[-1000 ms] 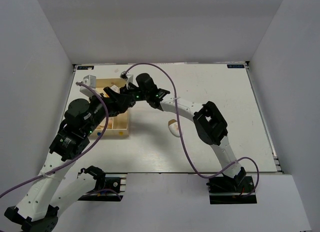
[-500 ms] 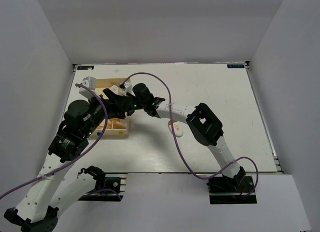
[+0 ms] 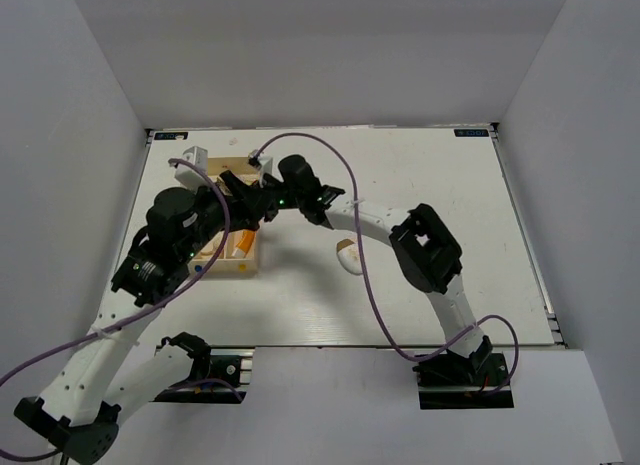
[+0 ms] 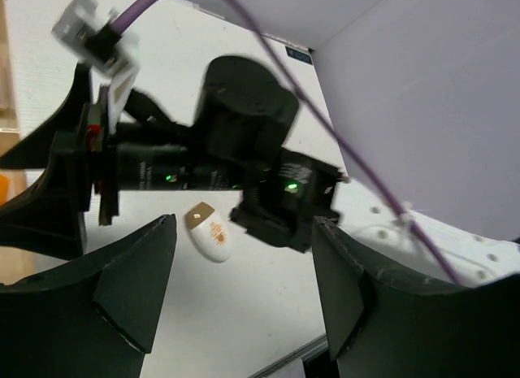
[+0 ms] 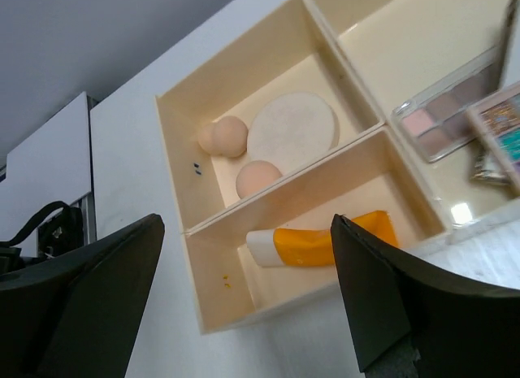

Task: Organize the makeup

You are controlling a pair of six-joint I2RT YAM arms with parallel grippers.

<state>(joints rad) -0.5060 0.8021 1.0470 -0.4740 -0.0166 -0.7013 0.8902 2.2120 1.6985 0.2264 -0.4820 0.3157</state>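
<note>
Our right fingers [image 5: 390, 301] stand spread wide and empty above the wooden tray [image 5: 272, 197], where the orange tube [image 5: 325, 238] lies in a narrow compartment. Our left fingers [image 4: 122, 301] are apart too, holding nothing. One white oval piece [image 3: 346, 256] lies on the surface, toward the near edge from the right fingers, with its long axis roughly far-to-near. We judge the right arm nearer.

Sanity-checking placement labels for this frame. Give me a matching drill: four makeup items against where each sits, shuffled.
1 orange tube
2 round compact
3 eyeshadow palette
4 white egg-shaped item

A on the table, outside the tray
B narrow tray compartment
C compartment with two beige sponges
D widest compartment

Pairs: 1-B, 2-C, 3-D, 4-A
</note>
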